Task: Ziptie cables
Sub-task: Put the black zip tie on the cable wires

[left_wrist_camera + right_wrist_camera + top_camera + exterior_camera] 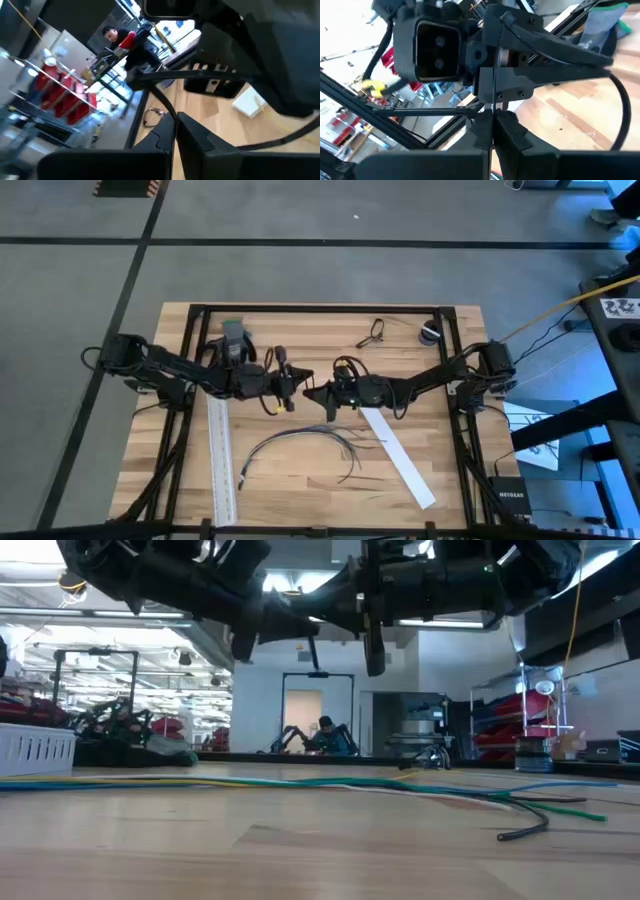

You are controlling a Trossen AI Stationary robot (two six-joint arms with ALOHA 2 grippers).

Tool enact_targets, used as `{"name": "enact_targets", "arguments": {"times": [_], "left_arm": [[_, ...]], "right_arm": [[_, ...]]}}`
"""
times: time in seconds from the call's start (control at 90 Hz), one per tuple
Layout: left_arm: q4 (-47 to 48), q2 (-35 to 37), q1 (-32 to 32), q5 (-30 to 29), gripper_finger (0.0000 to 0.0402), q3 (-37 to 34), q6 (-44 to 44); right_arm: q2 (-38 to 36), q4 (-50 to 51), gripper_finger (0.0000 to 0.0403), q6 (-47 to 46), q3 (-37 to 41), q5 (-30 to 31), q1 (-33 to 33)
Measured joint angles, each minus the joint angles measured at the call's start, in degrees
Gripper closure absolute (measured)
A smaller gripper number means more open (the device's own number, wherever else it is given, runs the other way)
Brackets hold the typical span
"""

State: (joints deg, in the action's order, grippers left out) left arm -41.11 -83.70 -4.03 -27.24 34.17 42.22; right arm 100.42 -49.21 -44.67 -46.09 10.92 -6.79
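Note:
The cables (310, 442), a loose curved bunch of thin wires of several colours, lie flat on the wooden table near its front; in the low view the cables (420, 788) run across the boards. Both grippers hover high above the table's middle, tip to tip. My left gripper (297, 386) and my right gripper (322, 391) are both shut, with a thin black zip tie (165, 104) between them. Neither gripper touches the cables. My left gripper pinches the thin black zip tie (171, 116) between its two shut fingers; the strip curves away from the fingertips toward the other arm, clear of the table. My right gripper has a thin dark strip (493, 107) running into the seam of its shut fingers (512, 131), coming from my left gripper; which part of the tie it has cannot be told.
Two long flat white strips lie on the table, one at the left (220, 455) and one slanting at the right (398, 457). At the far edge sit a small wire tangle (374, 331), a dark roll (430, 332) and a grey-green object (235, 330). Black frame rails (320, 308) border the table.

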Motion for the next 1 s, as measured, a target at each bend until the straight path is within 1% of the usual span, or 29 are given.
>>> {"name": "enact_targets", "arguments": {"times": [0.167,0.289,0.389,0.522,0.622,0.733,0.867,1.0], "left_arm": [[0.0,0.0,-1.3,-1.3,0.0402,0.0,4.1],[0.0,0.0,-1.7,-4.9,0.0402,0.0,7.3],[0.0,0.0,-2.0,-6.7,0.0402,0.0,9.4],[0.0,0.0,-2.1,-7.4,0.0402,0.0,10.7],[0.0,0.0,-2.6,-7.6,0.0402,0.0,11.4],[-0.8,0.0,-3.8,-8.1,0.0402,0.0,14.4],[-3.0,0.0,-5.3,-9.4,0.0402,0.0,17.2],[-3.0,0.0,-6.1,-10.9,0.0402,0.0,20.1]], "right_arm": [[0.0,0.0,0.0403,-3.1,0.0,-0.6,0.0],[0.0,-0.2,0.0403,-6.5,0.0,-1.7,-0.1],[0.0,-0.4,0.0403,-9.1,0.0,-2.3,-0.5],[0.0,-0.8,0.0403,-12.0,0.0,-2.6,-1.1],[0.0,-1.8,0.0403,-13.2,0.0,-1.7,-1.2],[-0.1,-3.3,0.0403,-15.3,0.0,-1.5,-1.1],[-0.1,-3.0,0.0403,-17.3,0.0,0.6,-1.1],[-0.1,-2.1,0.0403,-19.1,0.0,1.7,-1.1]]}}
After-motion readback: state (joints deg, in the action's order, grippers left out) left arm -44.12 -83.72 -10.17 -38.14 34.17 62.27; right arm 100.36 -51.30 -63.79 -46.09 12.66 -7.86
